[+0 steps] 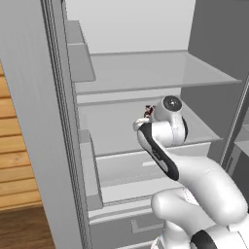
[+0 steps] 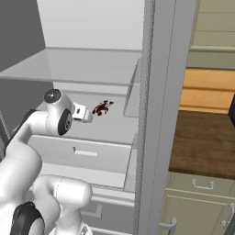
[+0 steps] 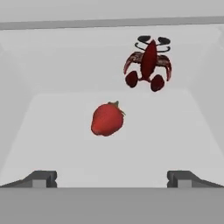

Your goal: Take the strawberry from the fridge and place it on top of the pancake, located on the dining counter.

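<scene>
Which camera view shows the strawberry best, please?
The hand view: the strawberry lies whole on the white fridge shelf, before the lobster. In both base views, I cannot make it out near the arm.

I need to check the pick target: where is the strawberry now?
In the hand view the strawberry lies on a white fridge shelf, ahead of the open claw, with a dark red lobster beyond it.

Dark red lobster (image 3: 148,64) on a white shelf, wooden floor (image 2: 202,142) at the side
</scene>
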